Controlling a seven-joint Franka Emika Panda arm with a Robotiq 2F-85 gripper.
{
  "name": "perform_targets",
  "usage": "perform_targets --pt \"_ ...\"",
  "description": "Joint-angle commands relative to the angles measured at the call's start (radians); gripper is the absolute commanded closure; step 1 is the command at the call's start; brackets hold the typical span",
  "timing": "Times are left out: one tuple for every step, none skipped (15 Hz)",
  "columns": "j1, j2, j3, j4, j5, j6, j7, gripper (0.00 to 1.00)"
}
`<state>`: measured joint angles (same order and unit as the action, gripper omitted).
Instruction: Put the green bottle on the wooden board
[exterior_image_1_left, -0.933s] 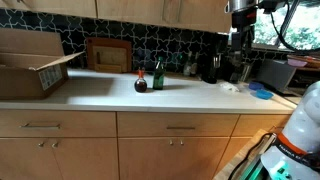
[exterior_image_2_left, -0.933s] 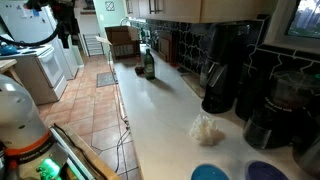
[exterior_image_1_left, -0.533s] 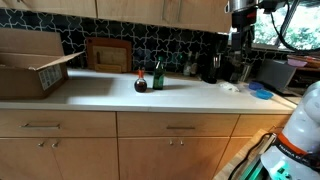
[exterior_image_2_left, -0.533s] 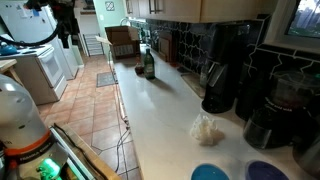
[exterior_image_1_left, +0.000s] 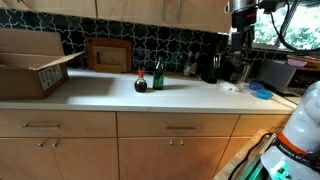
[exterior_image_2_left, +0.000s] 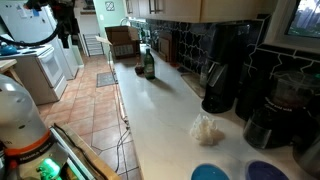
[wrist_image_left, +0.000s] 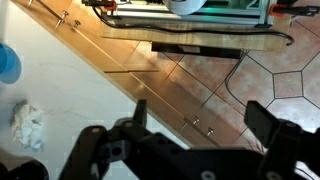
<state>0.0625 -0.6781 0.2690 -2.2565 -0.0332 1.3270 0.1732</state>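
**Desk:** Anything moved in the last second?

**Photographer:** Nothing. The gripper hangs high near one end of the table, exactly as it did a moment before. Its fingers are spread wide and hold nothing.

**Desk:** And the green bottle?

**Photographer:** The green bottle stands upright mid-table, just beside a squat red-capped bottle and well apart from the arm. The wooden board stands against the tiled wall behind. By all appearances, the reach has not begun.
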Motion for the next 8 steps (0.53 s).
perform_targets --pt "0.021 0.060 -0.004 0.030 0.032 0.030 0.054 0.00" --pt "0.024 0.082 0.004 0.043 0.057 0.043 0.071 0.00" --pt "0.025 0.114 0.018 0.062 0.082 0.064 0.101 0.00" --pt "0.027 0.143 0.031 0.073 0.103 0.095 0.128 0.00" --pt "0.024 0.175 0.048 0.085 0.119 0.136 0.174 0.00" --pt "0.023 0.213 0.060 0.099 0.137 0.183 0.215 0.00" --pt "0.020 0.253 0.067 0.116 0.153 0.224 0.258 0.00" --pt "0.012 0.292 0.073 0.128 0.160 0.290 0.311 0.00"
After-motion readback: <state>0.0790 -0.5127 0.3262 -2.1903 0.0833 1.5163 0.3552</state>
